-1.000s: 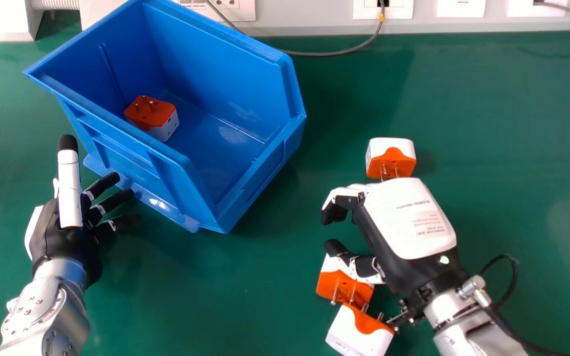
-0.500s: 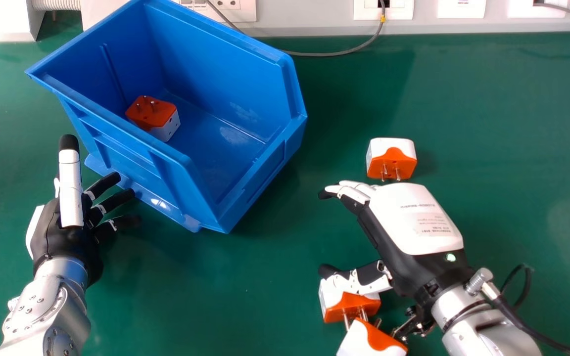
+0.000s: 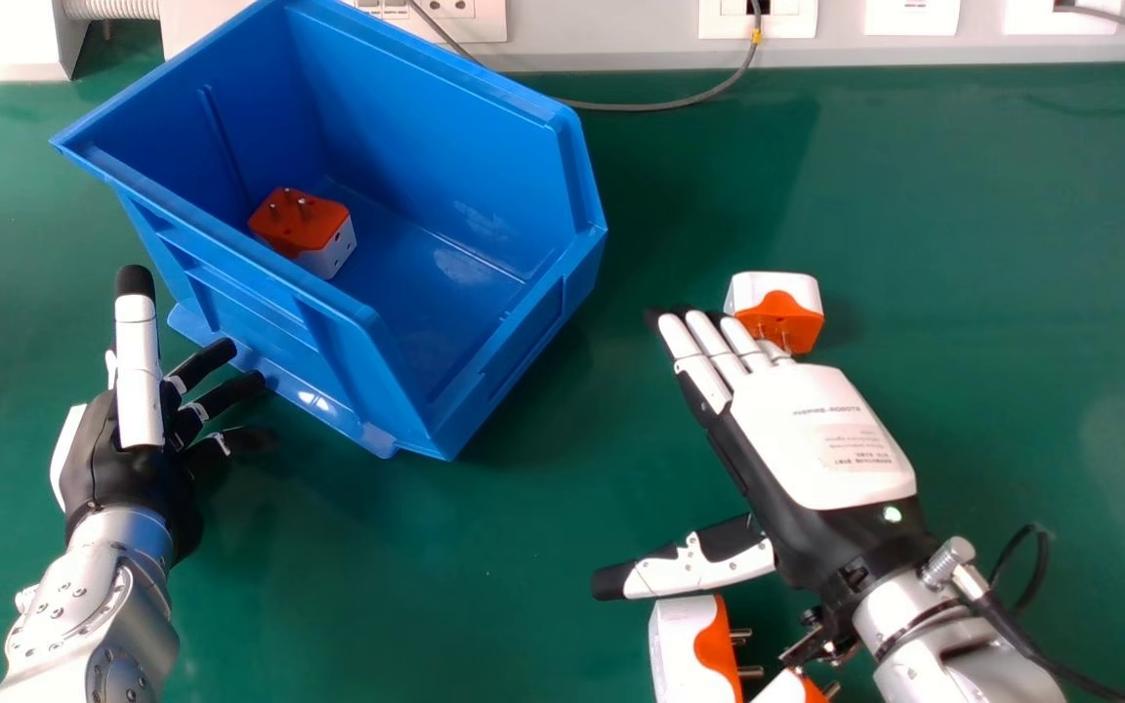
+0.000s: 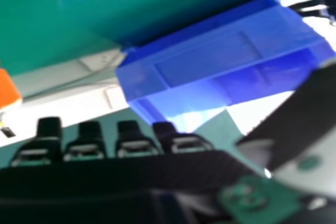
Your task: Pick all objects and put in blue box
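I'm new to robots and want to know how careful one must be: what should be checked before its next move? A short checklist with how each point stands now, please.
1. Right hand open and empty: ok, fingers straight, nothing held.
2. Blue box able to take more: ok, open top uncovered, one plug inside.
3. Right hand clear of the far plug: cannot tell, fingers overlap it in the head view.
4. Left hand clear of the box: cannot tell, fingertips lie right at its lower edge.
5. Two near plugs fully in the head view: not ok, its bottom edge cuts both.
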Robot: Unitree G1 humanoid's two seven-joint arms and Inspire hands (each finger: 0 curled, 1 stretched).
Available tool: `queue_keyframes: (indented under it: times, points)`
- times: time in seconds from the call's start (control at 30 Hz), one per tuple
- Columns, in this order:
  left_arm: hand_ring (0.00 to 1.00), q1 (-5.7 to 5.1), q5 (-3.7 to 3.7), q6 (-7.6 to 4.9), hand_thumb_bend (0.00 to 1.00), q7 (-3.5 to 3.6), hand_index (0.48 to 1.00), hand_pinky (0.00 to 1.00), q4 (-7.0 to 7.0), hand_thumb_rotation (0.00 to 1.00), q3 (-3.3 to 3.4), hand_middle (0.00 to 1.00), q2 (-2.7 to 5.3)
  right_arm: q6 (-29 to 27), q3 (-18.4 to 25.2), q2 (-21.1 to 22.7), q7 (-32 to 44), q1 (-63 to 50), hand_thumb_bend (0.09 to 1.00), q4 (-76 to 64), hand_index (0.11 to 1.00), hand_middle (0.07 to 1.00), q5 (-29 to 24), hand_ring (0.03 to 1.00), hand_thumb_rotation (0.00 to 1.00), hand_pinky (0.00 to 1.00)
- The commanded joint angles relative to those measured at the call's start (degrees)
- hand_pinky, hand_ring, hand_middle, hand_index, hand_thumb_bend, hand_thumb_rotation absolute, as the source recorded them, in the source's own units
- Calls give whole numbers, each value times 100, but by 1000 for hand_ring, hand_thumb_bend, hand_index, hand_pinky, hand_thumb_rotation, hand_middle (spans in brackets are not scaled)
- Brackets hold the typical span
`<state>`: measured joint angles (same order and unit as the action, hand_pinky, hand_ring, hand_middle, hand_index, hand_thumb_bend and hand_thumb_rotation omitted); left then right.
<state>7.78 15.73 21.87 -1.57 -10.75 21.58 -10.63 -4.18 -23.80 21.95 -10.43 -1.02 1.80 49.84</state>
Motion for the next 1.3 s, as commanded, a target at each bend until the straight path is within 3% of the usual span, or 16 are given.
queue_keyframes:
  times: [0.0,0.33,0.63,0.77,1.0,1.1,1.27]
  points:
    - [723,-54,-63,134,871,-42,890,632,-136,940,-38,823,-10,-129,113,33,-30,-5,1000,-148,1000,1000,-134,1000,781,999]
    - [723,-78,-43,178,871,-50,889,635,-48,940,-41,824,15,-44,319,323,1488,-62,1000,-733,1000,1000,-850,1000,847,1000]
    - [724,-55,-45,170,871,-24,890,639,-86,940,-45,824,-9,446,601,819,3222,-191,1000,-1786,1000,1000,-1359,1000,836,1000]
    - [724,-22,-32,148,871,10,893,639,-169,940,-21,826,-44,628,683,1139,3988,-174,1000,-2199,1000,1000,-1466,1000,816,1000]
    - [727,-12,-13,121,871,28,894,644,-216,939,-4,827,-65,947,656,1349,4797,-86,1000,-2566,1000,1000,-1377,1000,761,1000]
    - [727,6,-12,98,871,34,894,643,-267,939,4,827,-77,1007,598,1380,4926,-7,1000,-2511,1000,1000,-1197,1000,748,1000]
    - [726,-3,-12,106,871,18,894,639,-234,939,2,826,-71,1207,448,1304,5061,8,1000,-2596,1000,1000,-776,1000,705,1000]
